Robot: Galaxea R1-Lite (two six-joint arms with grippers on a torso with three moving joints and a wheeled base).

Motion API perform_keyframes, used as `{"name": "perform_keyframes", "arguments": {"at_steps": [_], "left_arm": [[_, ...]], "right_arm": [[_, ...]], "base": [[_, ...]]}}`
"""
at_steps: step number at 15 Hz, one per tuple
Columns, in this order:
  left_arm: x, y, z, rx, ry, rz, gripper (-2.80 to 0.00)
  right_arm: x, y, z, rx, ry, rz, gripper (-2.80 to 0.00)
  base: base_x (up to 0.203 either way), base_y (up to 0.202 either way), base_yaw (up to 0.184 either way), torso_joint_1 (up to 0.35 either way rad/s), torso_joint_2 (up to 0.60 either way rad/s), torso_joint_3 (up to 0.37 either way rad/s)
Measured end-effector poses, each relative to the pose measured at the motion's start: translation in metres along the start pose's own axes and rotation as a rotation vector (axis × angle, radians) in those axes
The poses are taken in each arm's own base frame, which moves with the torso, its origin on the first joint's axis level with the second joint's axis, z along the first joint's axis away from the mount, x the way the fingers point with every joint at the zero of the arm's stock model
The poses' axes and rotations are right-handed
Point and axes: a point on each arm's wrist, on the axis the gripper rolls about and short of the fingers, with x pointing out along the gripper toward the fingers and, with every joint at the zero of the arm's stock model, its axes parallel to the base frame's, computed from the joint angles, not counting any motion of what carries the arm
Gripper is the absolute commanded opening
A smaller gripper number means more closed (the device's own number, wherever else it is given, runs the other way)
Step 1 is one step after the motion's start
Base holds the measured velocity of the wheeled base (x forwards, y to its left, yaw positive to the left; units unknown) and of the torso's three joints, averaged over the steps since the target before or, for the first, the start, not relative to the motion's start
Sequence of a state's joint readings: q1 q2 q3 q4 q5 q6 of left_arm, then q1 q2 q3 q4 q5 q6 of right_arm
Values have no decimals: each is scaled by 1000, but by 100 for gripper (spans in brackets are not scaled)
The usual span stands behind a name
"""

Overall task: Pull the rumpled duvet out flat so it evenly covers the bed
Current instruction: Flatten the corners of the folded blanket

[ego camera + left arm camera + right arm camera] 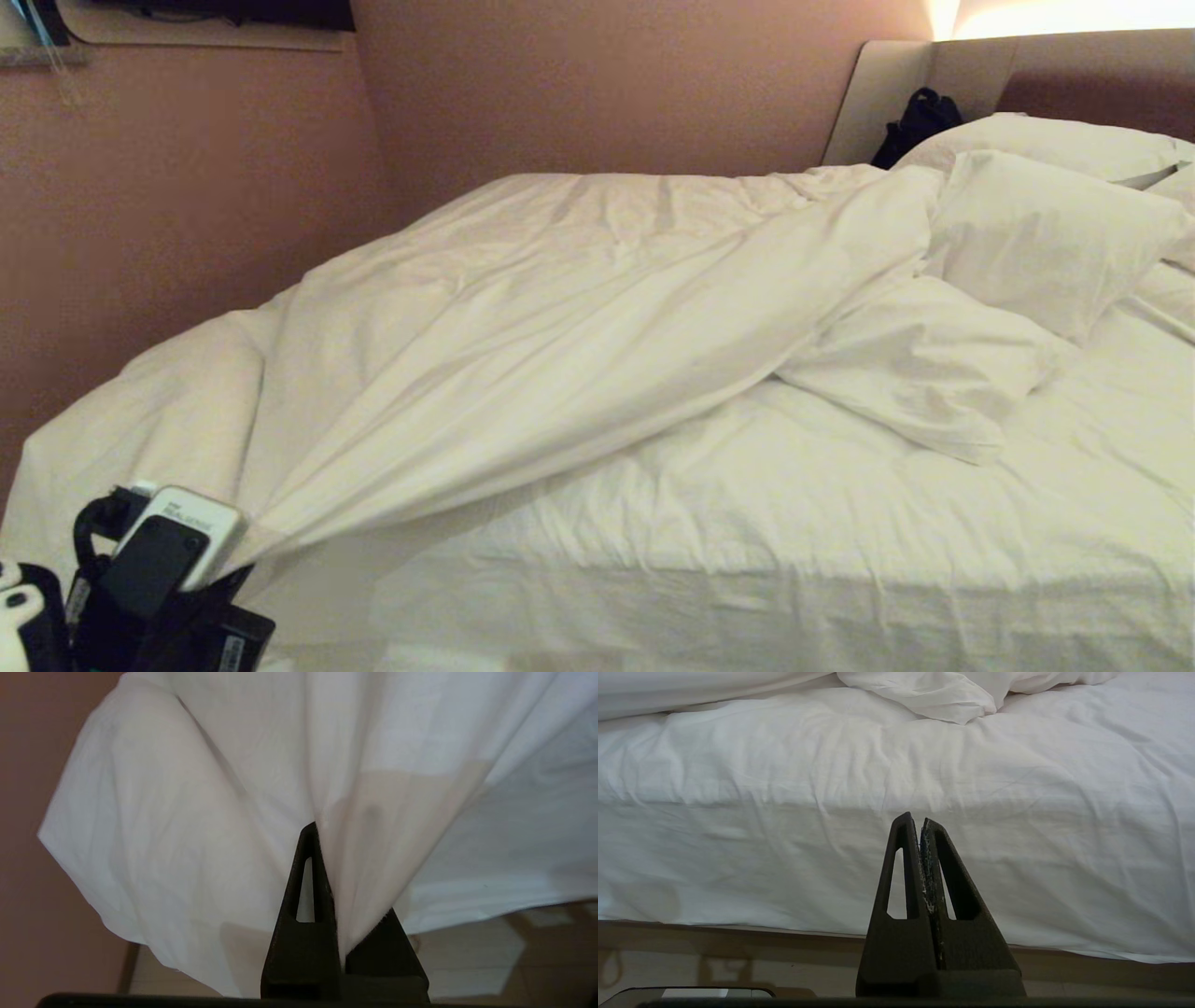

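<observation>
1 duvet (579,308) corner pinched in left fingers (310,858), stretched off bed (840,560).

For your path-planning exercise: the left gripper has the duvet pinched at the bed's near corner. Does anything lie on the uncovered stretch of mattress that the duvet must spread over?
Yes. A crumpled part of the duvet itself lies on the bare sheet, touching the part the left gripper holds. Pillows are stacked toward the headboard.
</observation>
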State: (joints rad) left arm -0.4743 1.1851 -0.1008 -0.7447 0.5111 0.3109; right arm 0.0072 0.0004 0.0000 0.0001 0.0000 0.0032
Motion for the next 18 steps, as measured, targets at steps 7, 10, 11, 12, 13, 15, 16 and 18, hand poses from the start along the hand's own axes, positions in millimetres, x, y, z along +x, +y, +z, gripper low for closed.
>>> {"name": "perform_keyframes", "arguments": {"at_steps": [7, 10, 11, 12, 13, 15, 16, 18], "left_arm": [[-18, 4, -17, -13, 25, -52, -280], [-21, 5, -19, -23, 22, -67, -280], [-21, 5, -19, -24, 21, -67, -280], [-21, 5, -20, -25, 21, -68, -280], [-22, 5, -20, -25, 22, -69, -280], [-23, 5, -23, -21, 25, -77, -280], [-24, 4, -25, -21, 26, -79, -280], [-24, 4, -25, -21, 26, -80, 0]], "right_arm": [[0, 0, 0, 0, 0, 0, -280], [0, 0, 0, 0, 0, 0, -280], [0, 0, 0, 0, 0, 0, -280], [0, 0, 0, 0, 0, 0, -280], [0, 0, 0, 0, 0, 0, -280], [0, 0, 0, 0, 0, 0, -280], [0, 0, 0, 0, 0, 0, -280], [0, 0, 0, 0, 0, 0, -280]], "base": [[0, 0, 0, 0, 0, 0], [0, 0, 0, 0, 0, 0], [0, 0, 0, 0, 0, 0], [0, 0, 0, 0, 0, 0], [0, 0, 0, 0, 0, 0], [0, 0, 0, 0, 0, 0], [0, 0, 0, 0, 0, 0], [0, 0, 0, 0, 0, 0]]}}
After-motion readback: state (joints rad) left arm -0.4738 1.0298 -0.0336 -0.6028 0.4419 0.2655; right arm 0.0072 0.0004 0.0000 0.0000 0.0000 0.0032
